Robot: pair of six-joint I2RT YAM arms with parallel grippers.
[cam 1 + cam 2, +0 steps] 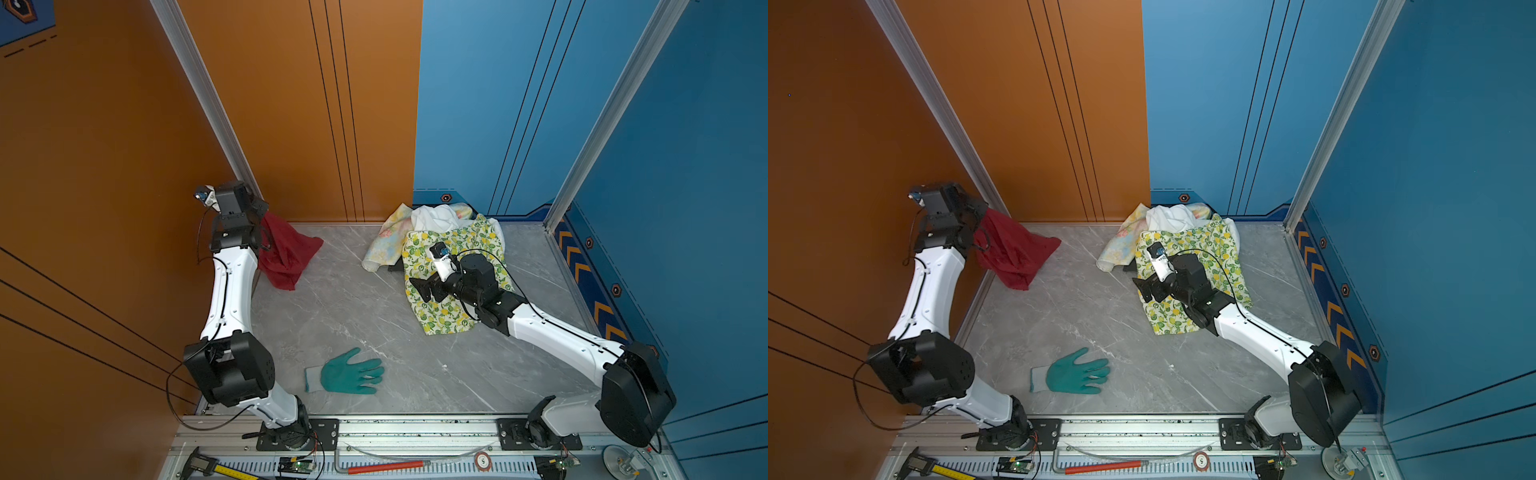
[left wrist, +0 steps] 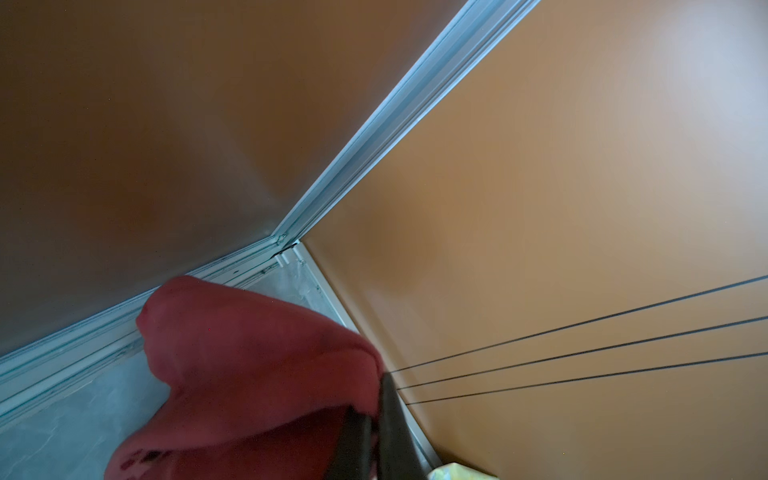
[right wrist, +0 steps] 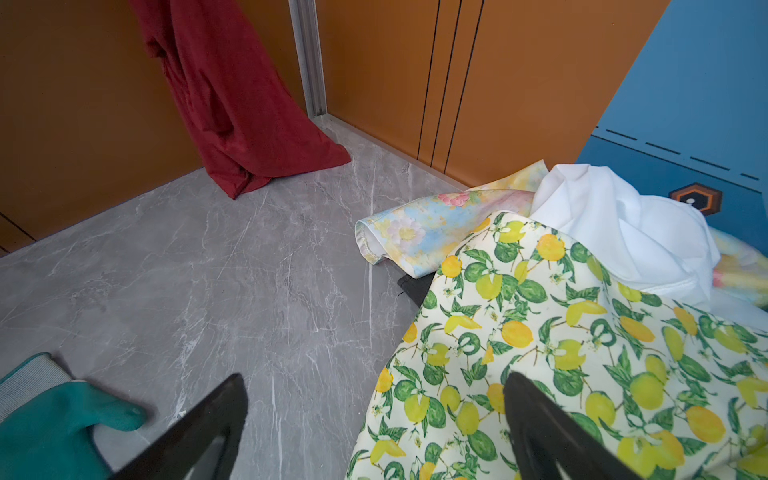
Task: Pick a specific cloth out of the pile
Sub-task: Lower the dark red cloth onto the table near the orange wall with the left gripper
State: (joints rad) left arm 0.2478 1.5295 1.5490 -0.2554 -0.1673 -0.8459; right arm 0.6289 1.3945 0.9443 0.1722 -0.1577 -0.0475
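As my left gripper (image 1: 262, 217) clamps its top edge, the cloth (image 1: 286, 253) hangs in dark red, faintly textured folds by the far left corner, its hem resting on the grey table (image 1: 353, 307). Well apart, my right gripper (image 1: 420, 289) hovers, jaws spread, over the pile (image 1: 457, 241), the green glove (image 1: 349, 373) nearer me.

disc: round disc (image 1: 482, 460) on the front rail (image 1: 415, 432), my 6 o'clock, reads "5" in both top views
chevrons: orange chevrons (image 1: 581, 269) along the blue wall (image 1: 685, 208), my 3 o'clock, no words
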